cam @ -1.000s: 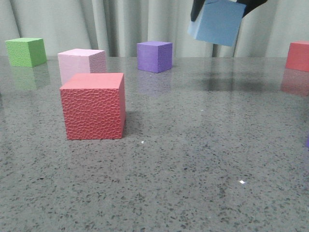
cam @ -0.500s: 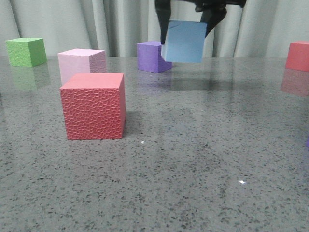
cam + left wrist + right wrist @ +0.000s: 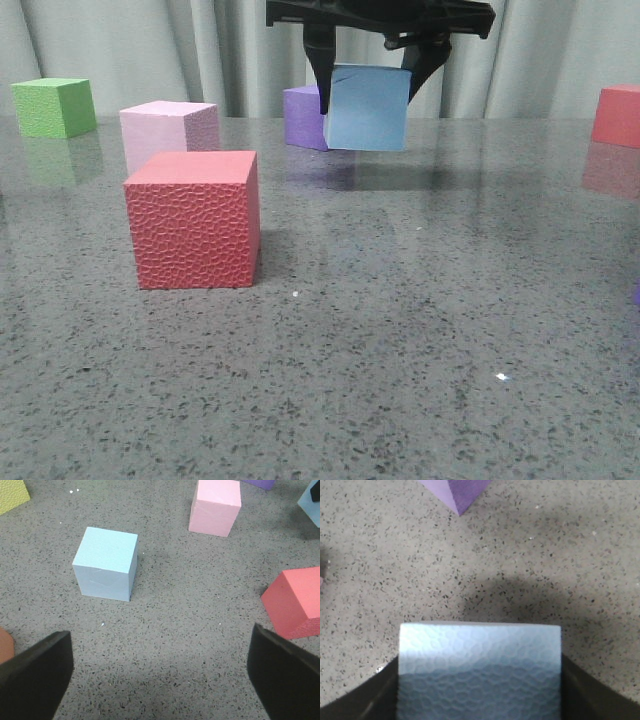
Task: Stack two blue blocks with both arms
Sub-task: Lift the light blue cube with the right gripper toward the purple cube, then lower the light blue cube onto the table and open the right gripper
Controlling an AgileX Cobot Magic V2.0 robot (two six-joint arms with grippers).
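One blue block (image 3: 367, 108) hangs above the table in the front view, just in front of the purple cube (image 3: 301, 116). My right gripper (image 3: 367, 92) is shut on it, a black finger down each side. In the right wrist view the same blue block (image 3: 480, 670) fills the gap of the right gripper (image 3: 480, 695), with its shadow on the table beneath. The other blue block (image 3: 106, 562) rests on the table in the left wrist view, ahead of my left gripper (image 3: 160, 680), which is open wide and empty. The left gripper is out of the front view.
A large red cube (image 3: 195, 220) stands near the front left, with a pink cube (image 3: 170, 133) behind it and a green cube (image 3: 55, 106) at far left. Another red cube (image 3: 617, 115) sits at the right edge. An orange shape (image 3: 4, 646) shows beside the left finger.
My right gripper has carried the blue block leftward and down, from the upper right to just in front of the purple cube. The cubes on the table have not moved.
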